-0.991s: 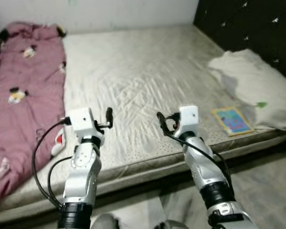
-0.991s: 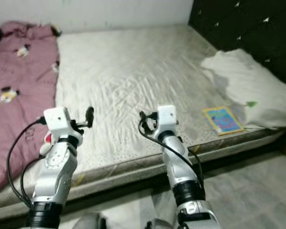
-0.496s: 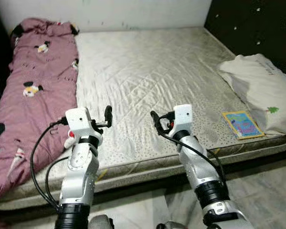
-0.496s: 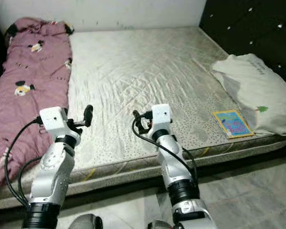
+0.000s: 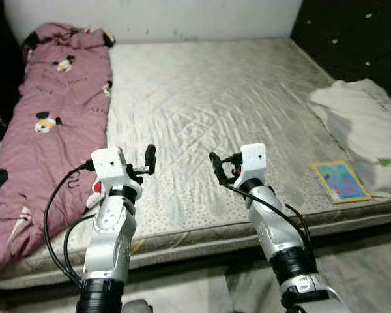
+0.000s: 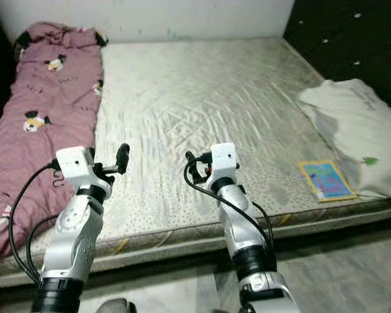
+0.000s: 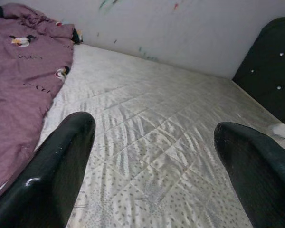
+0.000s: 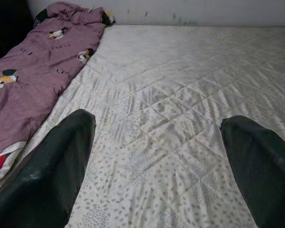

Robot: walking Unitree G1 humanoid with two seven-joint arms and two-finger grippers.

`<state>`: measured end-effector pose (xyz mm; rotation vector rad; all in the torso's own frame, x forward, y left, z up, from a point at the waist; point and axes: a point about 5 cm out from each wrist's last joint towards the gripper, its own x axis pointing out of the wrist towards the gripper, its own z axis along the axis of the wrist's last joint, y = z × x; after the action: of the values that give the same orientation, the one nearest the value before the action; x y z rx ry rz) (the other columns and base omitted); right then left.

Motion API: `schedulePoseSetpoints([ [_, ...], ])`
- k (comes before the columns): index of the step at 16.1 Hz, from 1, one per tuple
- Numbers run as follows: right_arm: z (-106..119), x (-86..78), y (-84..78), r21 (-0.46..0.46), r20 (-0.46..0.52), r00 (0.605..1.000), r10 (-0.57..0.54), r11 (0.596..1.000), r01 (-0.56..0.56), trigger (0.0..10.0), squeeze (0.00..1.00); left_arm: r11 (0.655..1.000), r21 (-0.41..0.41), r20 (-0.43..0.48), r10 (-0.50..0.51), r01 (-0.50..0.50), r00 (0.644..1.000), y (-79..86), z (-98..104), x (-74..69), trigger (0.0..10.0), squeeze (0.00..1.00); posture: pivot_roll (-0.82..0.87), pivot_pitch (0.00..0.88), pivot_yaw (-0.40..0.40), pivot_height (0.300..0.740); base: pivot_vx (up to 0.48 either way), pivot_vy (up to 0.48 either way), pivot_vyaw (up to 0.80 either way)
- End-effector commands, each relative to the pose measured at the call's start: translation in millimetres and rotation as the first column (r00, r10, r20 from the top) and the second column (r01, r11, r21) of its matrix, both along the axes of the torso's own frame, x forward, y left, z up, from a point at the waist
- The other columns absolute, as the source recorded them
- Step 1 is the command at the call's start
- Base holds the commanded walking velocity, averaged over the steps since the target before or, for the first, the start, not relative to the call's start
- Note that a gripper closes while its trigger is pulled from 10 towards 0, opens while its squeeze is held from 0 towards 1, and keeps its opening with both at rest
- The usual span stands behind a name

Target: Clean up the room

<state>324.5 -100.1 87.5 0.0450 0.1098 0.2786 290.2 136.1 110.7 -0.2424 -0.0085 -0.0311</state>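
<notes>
While over mattress (image 5: 215, 98) | left tool (image 5: 148, 159) spread, empty | right tool (image 5: 216, 164) spread, empty

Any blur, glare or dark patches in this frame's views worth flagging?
Both eye views are evenly lit and mostly sharp, though the pillow looks soft and slightly smeared in the left eye view. Both wrist views: the mattress is crisp, and the near fingers loom large and out of focus, with a small glint on one.

Mattress (image 5: 215, 98) middle bare; quilt (image 5: 52, 124) left, pillow (image 5: 365, 124), book (image 5: 341, 181) right.
</notes>
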Motion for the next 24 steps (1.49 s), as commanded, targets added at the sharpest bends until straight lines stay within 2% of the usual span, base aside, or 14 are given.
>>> schedulePoseSetpoints([
  [1, 4.2, 3.3, 1.4, 0.0, 0.013, 1.0, -0.004, 1.0, 0.004, 10.0, 0.0, 1.0, -0.003, 0.013, -0.011, 0.011, 1.0, -1.5, 3.4, 0.8, 10.0, 0.0, 0.08, 0.005, -0.038, 0.74, 0.304, 0.0, 0.0],
  [7, 3.1, 3.8, 0.8, 0.007, 0.006, 1.0, -0.012, 1.0, 0.012, 10.0, 0.0, 0.999, 0.033, -0.005, 0.034, -0.034, 0.999, -1.5, 1.2, 2.0, 10.0, 0.0, 0.08, 0.007, -0.037, 0.74, 0.046, 0.0, 0.0],
  [10, 2.7, 3.8, 0.7, 0.008, 0.002, 1.0, -0.015, 1.0, 0.015, 10.0, 0.0, 0.999, 0.01, -0.01, 0.032, -0.032, 0.999, -0.6, 0.5, 2.3, 10.0, 0.0, 0.08, 0.008, -0.036, 0.74, 0.0, 0.0, 0.0],
  [13, 2.6, 3.9, 0.4, 0.01, 0.0, 1.0, -0.018, 1.0, 0.018, 10.0, 0.0, 1.0, 0.0, -0.009, 0.024, -0.024, 1.0, -1.2, 0.6, 2.4, 10.0, 0.0, 0.08, 0.01, -0.034, 0.74, 0.0, 0.421, -0.63],
  [24, 3.8, 5.4, 1.8, 0.013, 0.008, 1.0, -0.013, 1.0, 0.013, 10.0, 0.0, 1.0, -0.001, -0.011, 0.031, -0.031, 0.999, -0.6, 2.4, 5.2, 10.0, 0.0, 0.07, 0.009, -0.034, 0.74, 0.0, 0.472, 0.0],
])
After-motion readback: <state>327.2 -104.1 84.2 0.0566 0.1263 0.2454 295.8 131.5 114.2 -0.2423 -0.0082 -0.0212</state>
